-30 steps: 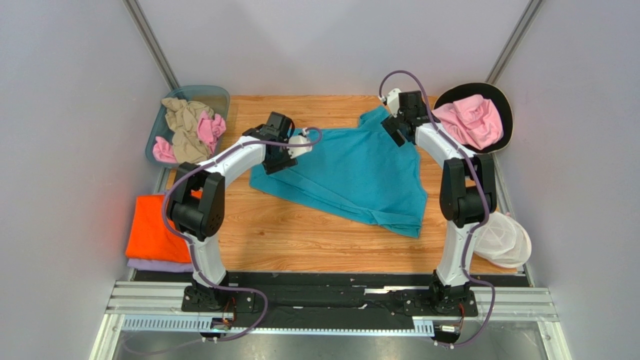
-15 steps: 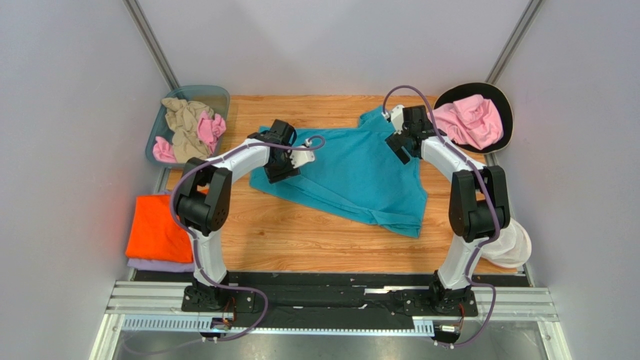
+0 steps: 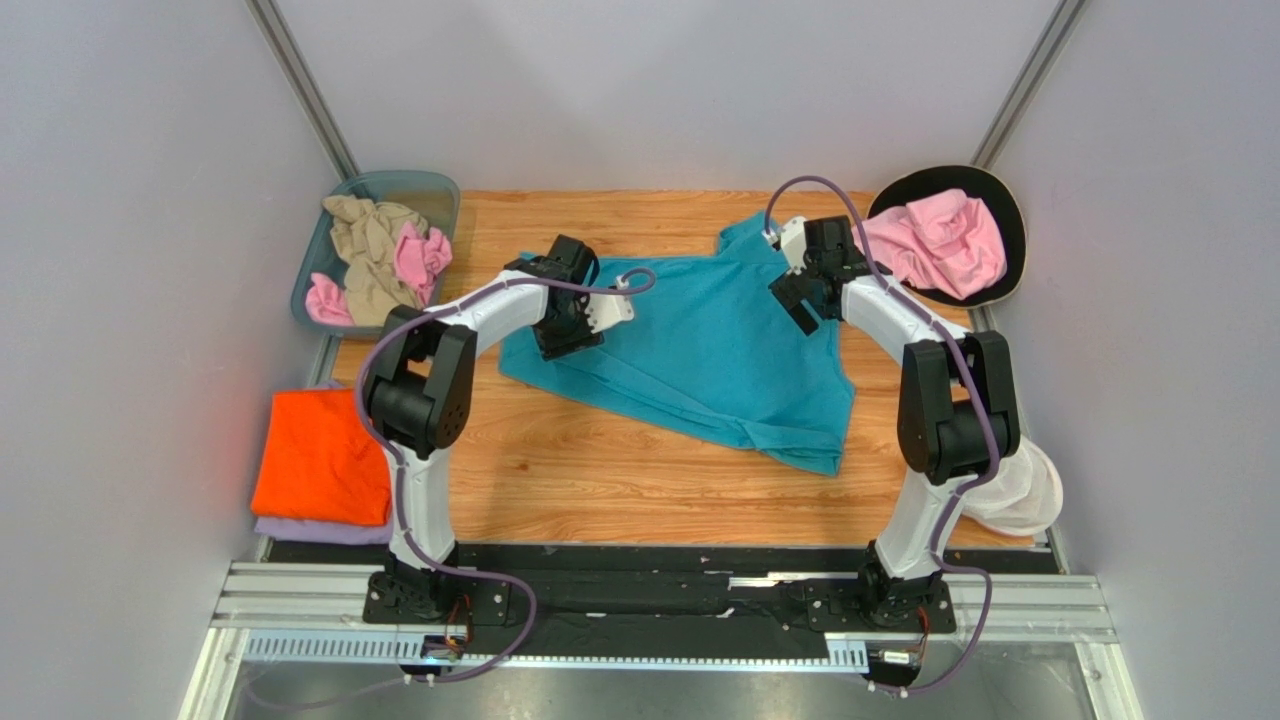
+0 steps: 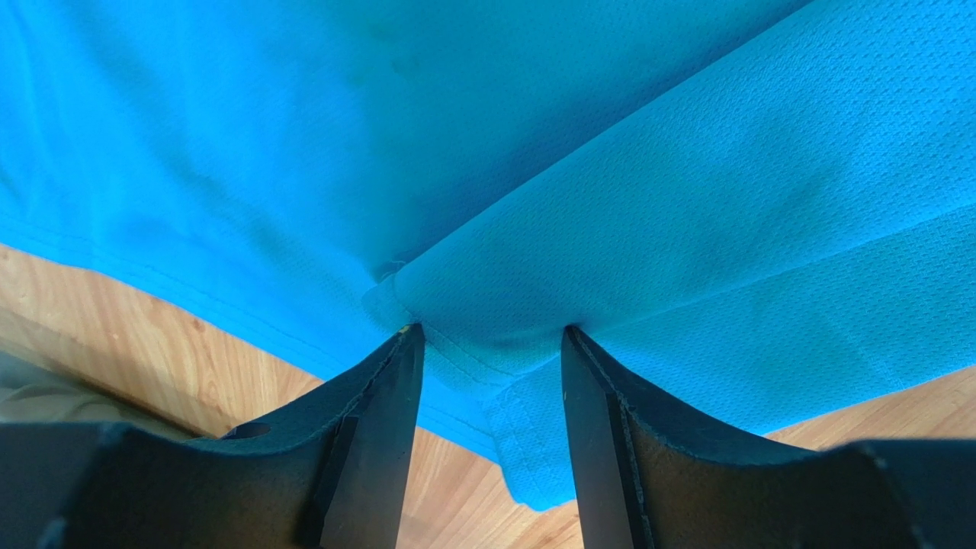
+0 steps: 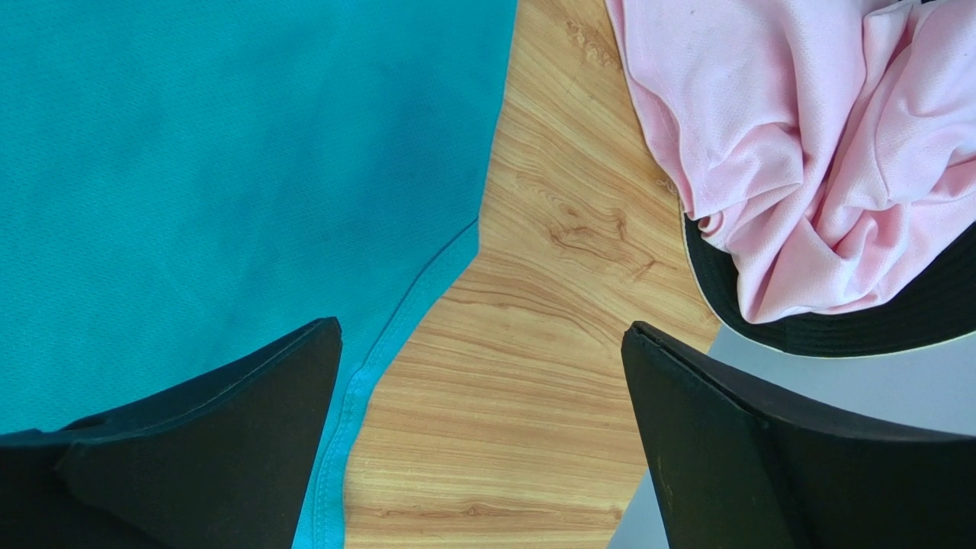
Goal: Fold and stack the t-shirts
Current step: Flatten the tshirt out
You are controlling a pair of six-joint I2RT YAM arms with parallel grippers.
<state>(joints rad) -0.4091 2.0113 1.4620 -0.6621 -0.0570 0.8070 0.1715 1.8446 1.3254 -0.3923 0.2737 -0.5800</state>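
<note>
A teal t-shirt (image 3: 706,345) lies spread and partly folded across the middle of the wooden table. My left gripper (image 3: 559,333) is down on its left edge. In the left wrist view the fingertips (image 4: 403,343) press into the teal cloth (image 4: 573,172), jaws apart, with a folded hem corner lying between them. My right gripper (image 3: 796,300) hovers wide open over the shirt's right hem (image 5: 378,343), with bare wood between its fingers. An orange t-shirt (image 3: 308,458) lies folded on a lavender one (image 3: 323,531) at the left.
A crumpled pink t-shirt (image 3: 939,243) sits on a black round dish (image 5: 917,315) at the back right. A teal bin (image 3: 436,188) at the back left holds beige and pink shirts. A white ribbed dish (image 3: 1022,480) stands by the right arm.
My left gripper slid a little right and toward me onto the teal shirt's left edge, its jaws narrowing. The right gripper shifted toward me along the shirt's right edge.
</note>
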